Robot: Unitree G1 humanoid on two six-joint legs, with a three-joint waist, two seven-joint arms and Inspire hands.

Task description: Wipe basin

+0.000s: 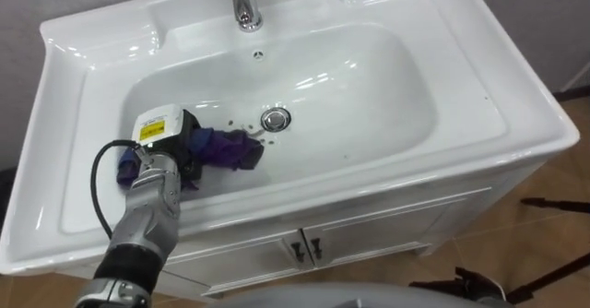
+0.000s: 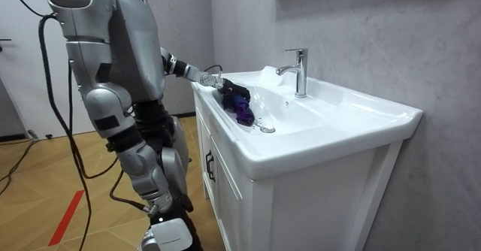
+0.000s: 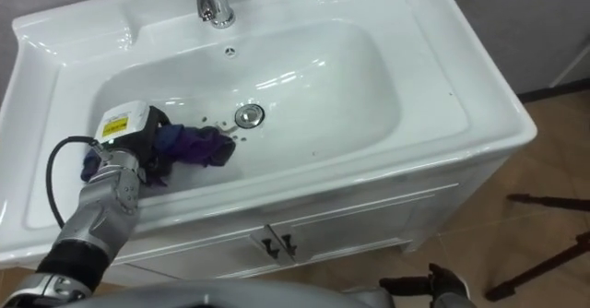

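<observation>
Trouble first: the cloth (image 1: 230, 148) is bunched up, with a loose purple tail reaching towards the drain (image 1: 276, 119). If the next stroke runs straight across, I'd say that tail could catch on the drain's metal rim and drag out of the grip. A wad like this also wipes a narrow path, so the small dark specks just beside the drain and further along the bowl's floor could be skipped. The bowl's left wall rises close beside the hand too. A hard sweep that way may knock the knuckles against the porcelain.

Now the fingers. The left hand (image 1: 171, 142) is down on the floor of the basin (image 1: 369, 77), left of the drain and well short of the tap (image 1: 244, 2). Its dark fingers (image 1: 192, 147) curl down into the cloth and are closed round the bundle, not spread flat. Purple fabric pokes out on both sides of the hand, a small bit at the wrist side and the bigger fold on the drain side, and it lies against the white surface.

In the room view the robot stands at the front of the cabinet (image 2: 225, 198), with its left arm reaching over the rim into the bowl. Most of the basin's right half looks yet to be covered, as I judge it.
</observation>
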